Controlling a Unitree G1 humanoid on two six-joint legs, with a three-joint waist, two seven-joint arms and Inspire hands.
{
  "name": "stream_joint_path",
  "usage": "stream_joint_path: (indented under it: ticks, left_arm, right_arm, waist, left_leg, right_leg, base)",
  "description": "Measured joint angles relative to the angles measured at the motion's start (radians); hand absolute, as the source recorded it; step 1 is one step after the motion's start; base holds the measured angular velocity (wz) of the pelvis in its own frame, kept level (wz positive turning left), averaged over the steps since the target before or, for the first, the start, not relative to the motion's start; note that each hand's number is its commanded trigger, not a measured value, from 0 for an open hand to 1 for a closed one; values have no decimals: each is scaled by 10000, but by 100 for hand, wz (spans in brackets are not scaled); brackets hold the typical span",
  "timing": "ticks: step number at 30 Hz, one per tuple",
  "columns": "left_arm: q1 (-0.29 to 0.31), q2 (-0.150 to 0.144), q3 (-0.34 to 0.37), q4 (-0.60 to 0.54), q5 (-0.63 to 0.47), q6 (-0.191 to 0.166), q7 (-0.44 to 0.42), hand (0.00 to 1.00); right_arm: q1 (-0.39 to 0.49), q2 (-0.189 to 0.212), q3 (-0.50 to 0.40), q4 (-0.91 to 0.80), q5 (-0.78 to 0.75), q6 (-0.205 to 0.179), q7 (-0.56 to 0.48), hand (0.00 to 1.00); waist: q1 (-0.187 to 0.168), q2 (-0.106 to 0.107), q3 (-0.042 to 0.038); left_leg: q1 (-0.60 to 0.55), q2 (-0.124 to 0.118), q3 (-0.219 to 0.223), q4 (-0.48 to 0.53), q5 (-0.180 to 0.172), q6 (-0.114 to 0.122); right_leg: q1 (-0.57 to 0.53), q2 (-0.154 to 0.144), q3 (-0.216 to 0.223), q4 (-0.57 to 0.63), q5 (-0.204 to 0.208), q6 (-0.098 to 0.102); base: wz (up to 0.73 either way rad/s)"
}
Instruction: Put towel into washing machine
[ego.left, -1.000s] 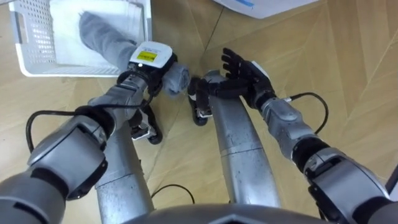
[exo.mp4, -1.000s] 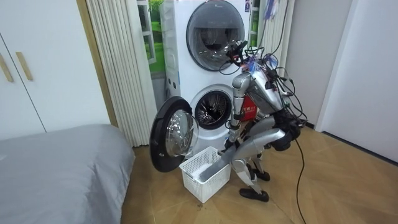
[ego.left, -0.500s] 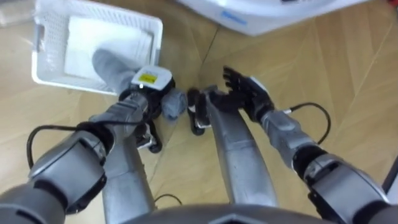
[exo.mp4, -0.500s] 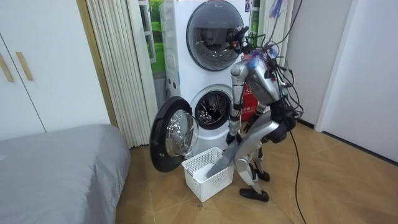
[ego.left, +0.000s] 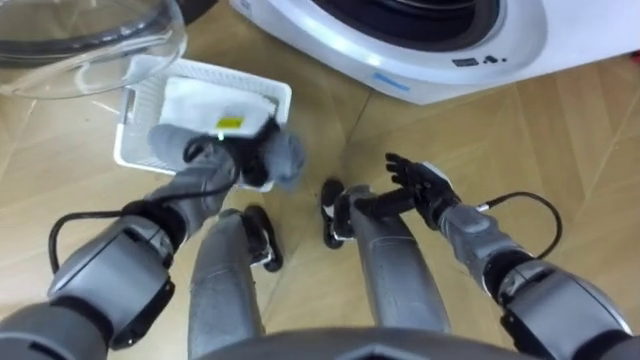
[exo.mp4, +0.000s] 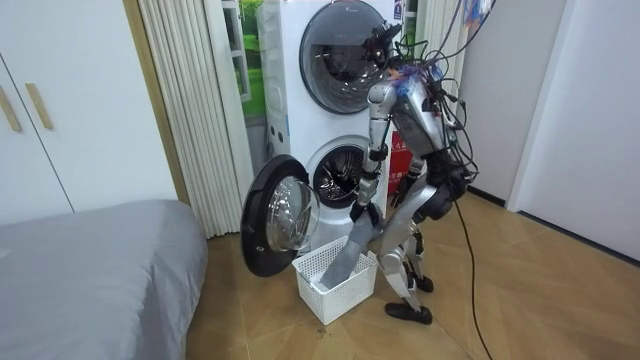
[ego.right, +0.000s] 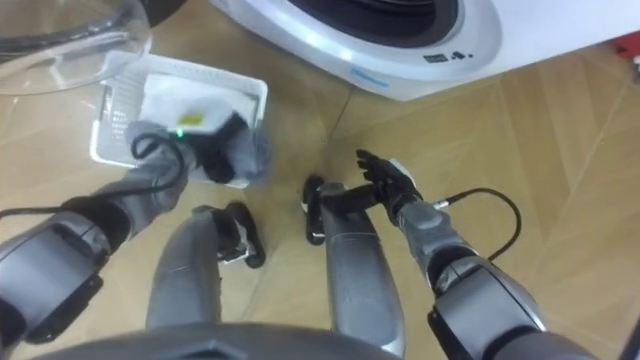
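Observation:
My left hand (ego.left: 225, 150) is shut on a grey towel (ego.left: 288, 160), held bunched above the near edge of the white laundry basket (ego.left: 135, 150). In the room view the towel (exo.mp4: 350, 250) hangs from that hand as a long strip, with its lower end still inside the basket (exo.mp4: 335, 290). My right hand (ego.left: 420, 185) is open and holds nothing, low by my right knee. The lower washing machine (exo.mp4: 340, 175) stands right in front of me, its round door (exo.mp4: 275, 215) swung open to the room view's left. Its white front (ego.left: 420, 50) and the glass door (ego.left: 80, 30) lie along the top of the eye views.
A second machine (exo.mp4: 345, 45) with its door closed is stacked on the lower one. A grey bed (exo.mp4: 90, 270) and a pleated curtain (exo.mp4: 190, 100) are on the room view's left. White cloth lies in the basket bottom. Wooden floor lies around me.
I have straightened up from a deep bend, and my left hand has lifted the towel up out of the basket. The eye views have swung up toward the washing machine.

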Motion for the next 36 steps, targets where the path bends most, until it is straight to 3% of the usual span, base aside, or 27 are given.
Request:
stream_joint_path:
  ticks: [6, 11, 15, 19, 22, 26, 27, 28, 29, 36]
  left_arm:
    - [151, -305, 270, -1461, -3228, -192, -552, 100]
    - [585, -634, 261, -2415, -6564, -320, -2511, 100]
    - [1017, -780, -209, -2660, -9007, -312, -4192, 100]
    - [1244, -871, -438, -2902, -9951, -294, -5188, 100]
    - [1259, -877, -659, -3145, -11304, -251, -5684, 100]
    - [1320, -883, -464, -3201, -12352, -99, -6185, 100]
    - [1406, -884, -462, -3276, -12850, -27, -6209, 100]
    - [1457, -883, -460, -3332, -13074, 9, -6224, 100]
    - [1584, -883, -459, -3449, -13479, 107, -6249, 100]
    - [1916, -890, -378, -3642, -15748, 363, -6335, 100]
  right_arm:
    - [-155, 4, -4, 0, -549, 82, 18, 0]
    - [-149, 209, -546, -452, -1548, 267, -11, 0]
    - [-198, 276, -752, -512, -1625, 337, -6, 0]
    - [-207, 362, -1071, -523, -1586, 335, -70, 0]
    - [-61, 370, -1077, -771, -1610, 343, -183, 0]
    - [192, 393, -1356, -1153, -1602, 350, -242, 0]
    - [249, 404, -1358, -1216, -1599, 346, -258, 51]
    - [263, 403, -1358, -1233, -1597, 346, -263, 58]
    - [335, 402, -1363, -1307, -1622, 350, -299, 100]
    - [493, 473, -1669, -1425, -1753, 345, -462, 100]
  waist:
    - [289, 45, 34]
    - [488, -9, 24]
    - [539, -154, -51]
    - [592, -291, -130]
    - [657, -384, -195]
    - [753, -410, -237]
    - [749, -401, -280]
    - [753, -400, -282]
    - [759, -405, -287]
    - [761, -386, -330]
  left_leg:
    - [81, -208, -19, -347, 279, -8]
    - [66, -186, -72, -396, 360, -45]
    - [62, -184, -230, -449, 408, -58]
    - [60, -171, -280, -450, 409, -60]
    - [93, -165, -328, -447, 411, -61]
    - [327, -134, -388, -496, 411, -62]
    - [368, -148, -424, -543, 412, -64]
    - [391, -154, -439, -557, 415, -69]
    - [431, -155, -445, -579, 416, -71]
    - [542, -136, -446, -666, 524, -108]
  right_leg:
    - [30, -244, -135, 51, 32, -51]
    - [88, -281, -334, -140, 64, -103]
    - [226, -247, -477, -307, 127, -114]
    - [285, -227, -533, -398, 135, -111]
    - [383, -219, -599, -475, 139, -106]
    - [682, -148, -634, -610, 196, -75]
    - [732, -147, -655, -621, 212, -77]
    - [761, -147, -670, -631, 214, -78]
    - [806, -148, -681, -634, 215, -78]
    - [909, -150, -727, -668, 331, -171]
  base:
    - [16]
    - [3]
    - [8]
    - [0]
    - [0]
    - [0]
    - [0]
    - [6]
    - [5]
    - [1]
